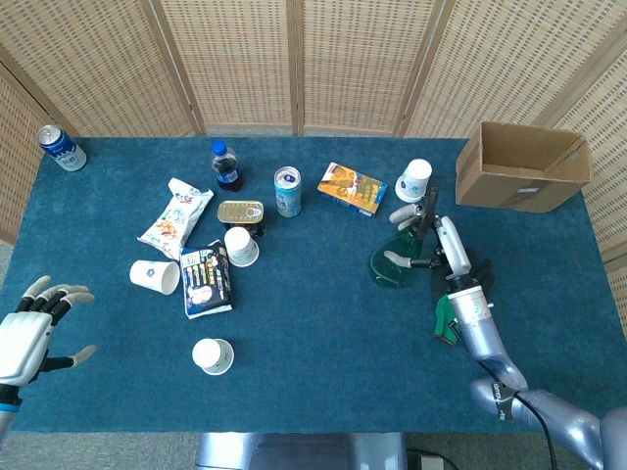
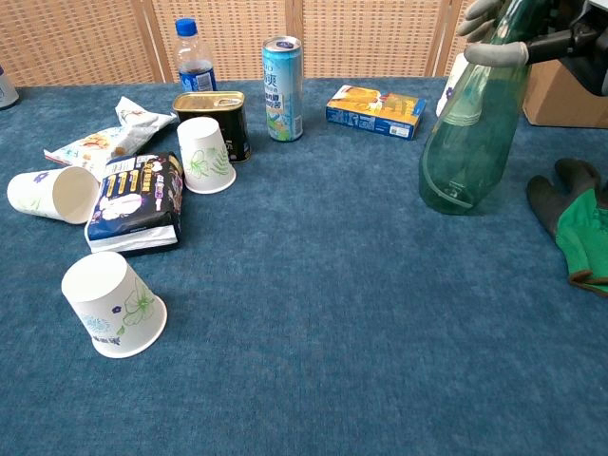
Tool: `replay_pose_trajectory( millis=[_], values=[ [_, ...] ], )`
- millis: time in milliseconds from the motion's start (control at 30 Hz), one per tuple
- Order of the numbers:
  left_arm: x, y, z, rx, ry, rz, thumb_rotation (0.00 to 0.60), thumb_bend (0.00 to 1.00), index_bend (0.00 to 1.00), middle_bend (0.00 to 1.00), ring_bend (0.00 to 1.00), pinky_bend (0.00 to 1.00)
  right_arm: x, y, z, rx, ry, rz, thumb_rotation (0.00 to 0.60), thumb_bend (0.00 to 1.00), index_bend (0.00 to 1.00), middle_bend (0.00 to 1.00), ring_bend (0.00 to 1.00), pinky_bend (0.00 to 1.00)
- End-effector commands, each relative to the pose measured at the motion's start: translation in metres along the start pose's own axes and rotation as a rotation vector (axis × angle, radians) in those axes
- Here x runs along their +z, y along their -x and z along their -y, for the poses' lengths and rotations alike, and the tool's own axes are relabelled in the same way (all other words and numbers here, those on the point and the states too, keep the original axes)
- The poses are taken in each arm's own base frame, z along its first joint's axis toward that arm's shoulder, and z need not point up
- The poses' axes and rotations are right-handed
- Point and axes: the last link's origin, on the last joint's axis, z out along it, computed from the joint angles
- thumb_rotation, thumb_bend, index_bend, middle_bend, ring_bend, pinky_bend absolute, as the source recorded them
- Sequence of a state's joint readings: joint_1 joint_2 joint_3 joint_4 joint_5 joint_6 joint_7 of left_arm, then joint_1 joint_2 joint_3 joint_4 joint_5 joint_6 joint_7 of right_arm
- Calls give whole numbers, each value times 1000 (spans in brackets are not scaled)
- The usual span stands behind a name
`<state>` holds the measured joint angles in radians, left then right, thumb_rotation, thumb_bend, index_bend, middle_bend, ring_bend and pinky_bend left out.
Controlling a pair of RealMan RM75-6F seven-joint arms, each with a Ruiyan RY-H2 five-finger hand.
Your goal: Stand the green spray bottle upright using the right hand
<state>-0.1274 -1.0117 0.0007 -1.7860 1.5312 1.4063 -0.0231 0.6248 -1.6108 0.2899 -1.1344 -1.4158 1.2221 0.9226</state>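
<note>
Blue table (image 1: pixel 323 323), tilted green spray bottle (image 2: pixel 470 133), green glove (image 2: pixel 575 228) beside

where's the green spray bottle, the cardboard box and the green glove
green spray bottle (image 2: pixel 467 142), chest view, on its clear green body
cardboard box (image 1: pixel 509 188), head view, on its front wall
green glove (image 2: pixel 581 239), chest view, on the green palm

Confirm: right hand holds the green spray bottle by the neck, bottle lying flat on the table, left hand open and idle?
Not flat. The green spray bottle stands on its base, leaning toward the right hand, whose fingers hold its neck; the chest view shows this. The left hand is open and idle.
</note>
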Motion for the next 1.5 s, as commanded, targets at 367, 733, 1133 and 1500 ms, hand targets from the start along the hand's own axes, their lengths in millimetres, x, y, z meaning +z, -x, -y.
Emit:
replay_pose_trajectory(
  millis=[367, 733, 1133, 1500],
  values=[
    [0, 0, 0, 1, 1, -1, 594, 182, 276, 264, 209, 1, -3, -1, 0, -1, -1, 39, 600, 89, 318, 359, 248, 343],
    [0, -1, -1, 3, 4, -2, 596, 183, 276, 264, 210, 1, -5, -8, 0, 2, -5, 41, 600, 90, 298, 340, 226, 317],
    [1, 0, -3, 4, 11, 1, 596, 182, 276, 265, 210, 1, -11, -16, -1, -7, 6, 41, 600, 88, 299, 341, 226, 317],
    [4, 2, -5, 1, 16, 8, 595, 182, 276, 264, 210, 1, -23, -36, -5, -28, 31, 21, 600, 88, 297, 341, 226, 317]
  ],
)
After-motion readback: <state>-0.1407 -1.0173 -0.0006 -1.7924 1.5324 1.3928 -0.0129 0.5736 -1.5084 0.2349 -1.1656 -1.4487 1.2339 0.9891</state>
